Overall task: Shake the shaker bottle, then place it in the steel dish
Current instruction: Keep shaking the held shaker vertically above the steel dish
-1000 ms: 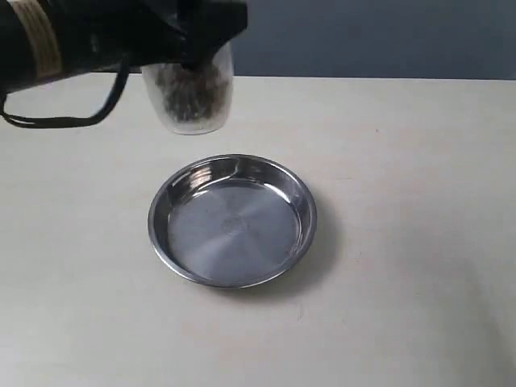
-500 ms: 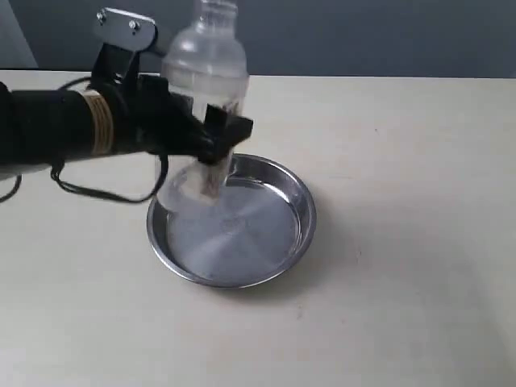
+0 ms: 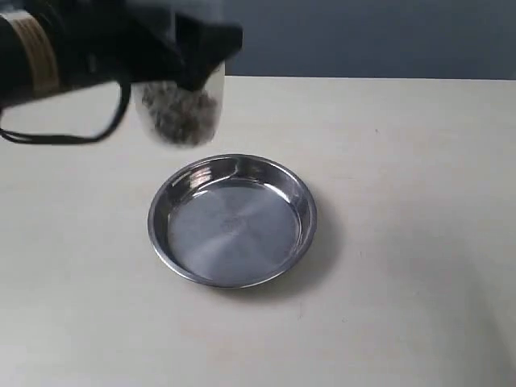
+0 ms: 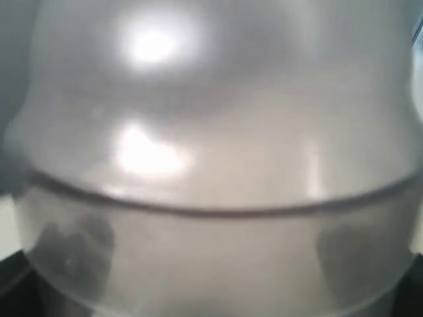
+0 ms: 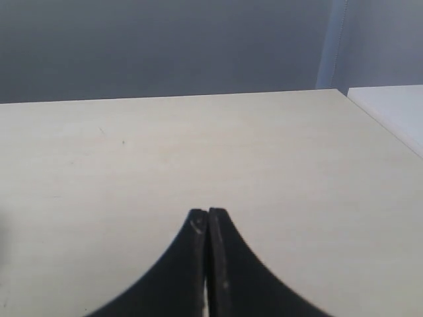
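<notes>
**Three views, one table**

The exterior camera looks down obliquely at the table (image 3: 403, 242), steel dish (image 3: 232, 222) centred. The left wrist camera sits right against the shaker bottle (image 4: 211, 165). The right wrist camera faces low across the same table.

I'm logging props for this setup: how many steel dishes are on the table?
1. The steel dish lies empty mid-table in the exterior view, apart from the raised shaker bottle. The wrist views show no other.

Robotics lab bench: bare beige counter (image 3: 403, 242), plain grey-blue wall (image 3: 363, 36) behind, cabled black robot arm (image 3: 72, 48).
</notes>
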Robot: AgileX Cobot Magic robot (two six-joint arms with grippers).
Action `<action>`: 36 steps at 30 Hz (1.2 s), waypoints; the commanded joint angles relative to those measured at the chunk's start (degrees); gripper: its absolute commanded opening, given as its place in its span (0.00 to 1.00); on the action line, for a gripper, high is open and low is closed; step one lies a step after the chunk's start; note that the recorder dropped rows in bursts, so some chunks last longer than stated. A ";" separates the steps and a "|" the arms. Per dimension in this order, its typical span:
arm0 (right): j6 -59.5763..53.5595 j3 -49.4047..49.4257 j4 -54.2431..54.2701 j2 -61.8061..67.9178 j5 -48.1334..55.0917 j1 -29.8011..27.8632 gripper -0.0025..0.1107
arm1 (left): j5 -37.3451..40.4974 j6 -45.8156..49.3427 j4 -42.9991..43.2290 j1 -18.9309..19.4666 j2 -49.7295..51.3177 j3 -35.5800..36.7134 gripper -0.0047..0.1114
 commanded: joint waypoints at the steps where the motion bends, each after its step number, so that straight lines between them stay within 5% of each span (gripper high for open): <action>1: -0.06 0.07 -0.14 -0.27 -0.51 -0.30 0.01 | -2.24 0.18 -2.69 -0.79 6.02 6.39 0.04; 6: -0.06 0.07 -0.14 -0.27 -0.51 -0.30 0.01 | -7.56 3.58 -2.39 0.94 -0.94 -1.48 0.04; 8: -0.06 0.07 -0.14 -0.27 -0.51 -0.30 0.01 | -2.55 3.96 -2.55 0.73 -2.42 -4.60 0.04; 13: -0.06 0.07 -0.14 -0.27 -0.51 -0.30 0.01 | -1.68 3.43 -6.01 -1.43 8.53 6.60 0.04; 18: -0.06 0.07 -0.14 -0.27 -0.51 -0.30 0.01 | -6.28 6.01 -5.78 -0.38 -0.71 -2.45 0.04; 23: -0.19 0.07 -0.14 -0.27 -0.51 -0.30 0.01 | -5.10 6.01 -8.87 -2.11 10.61 7.18 0.04; 27: -0.19 0.07 -0.14 -0.27 -0.51 -0.30 0.01 | -10.99 8.40 -8.76 -0.74 3.23 1.17 0.04; 30: -0.19 0.07 -0.14 -0.27 -0.51 -0.30 0.01 | -3.70 9.37 -8.75 -2.00 5.29 2.28 0.04; 33: -0.19 0.07 -0.14 -0.27 -0.51 -0.30 0.01 | -8.27 10.82 -8.77 -0.54 2.84 -2.26 0.04; 34: -0.19 0.07 -0.14 -0.27 -0.51 -0.30 0.01 | -4.83 11.97 -9.12 0.33 -0.56 -8.58 0.04; 36: -0.19 0.07 -0.14 -0.27 -0.51 -0.30 0.01 | 3.89 8.03 -10.34 -0.80 1.82 -6.46 0.04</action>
